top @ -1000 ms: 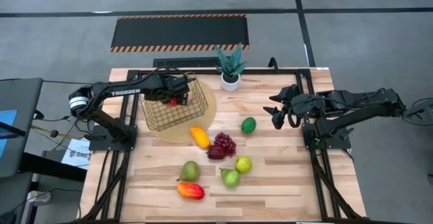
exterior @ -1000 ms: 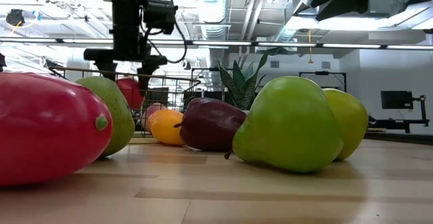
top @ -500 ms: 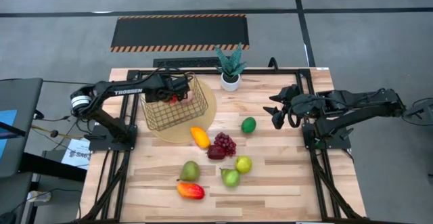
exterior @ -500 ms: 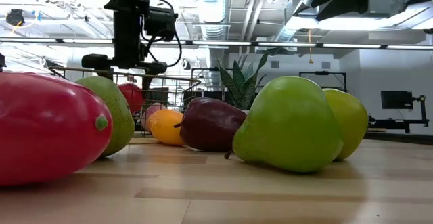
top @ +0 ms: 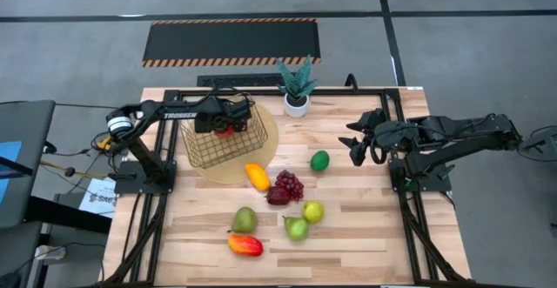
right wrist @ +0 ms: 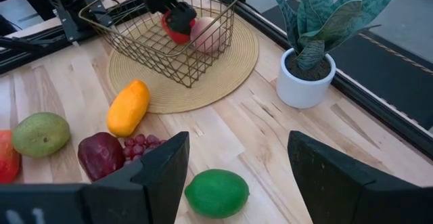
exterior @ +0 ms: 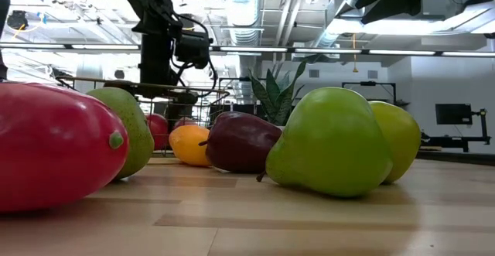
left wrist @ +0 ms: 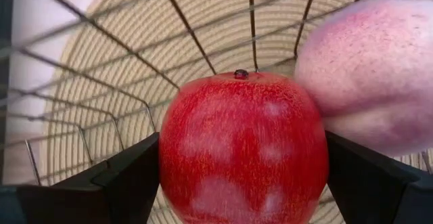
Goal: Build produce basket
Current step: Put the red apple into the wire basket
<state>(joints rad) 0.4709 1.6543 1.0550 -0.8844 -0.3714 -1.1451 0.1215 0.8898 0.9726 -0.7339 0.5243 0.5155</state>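
Now, from above, my left gripper [top: 228,124] has sunk from the rim down into the basket [top: 202,149], which sits on its round mat near the worktop's far left corner; the red apple [top: 224,130] went down with it. My right gripper [top: 358,142] waits near the right edge, fingers wide and empty.

At worktop height, my left arm [exterior: 158,51] now reaches below the wire rim, where a second ago it hung above it.

Through my left wrist, my fingers [left wrist: 125,180] clamp the apple on both sides, a peach [left wrist: 369,72] touching it, the woven mat showing through the wires just beneath.

Through my right wrist, the lime [right wrist: 216,193], mango [right wrist: 128,107] and grapes [right wrist: 139,146] lie outside.

I judge the apple ready to release, with eight fruits left.
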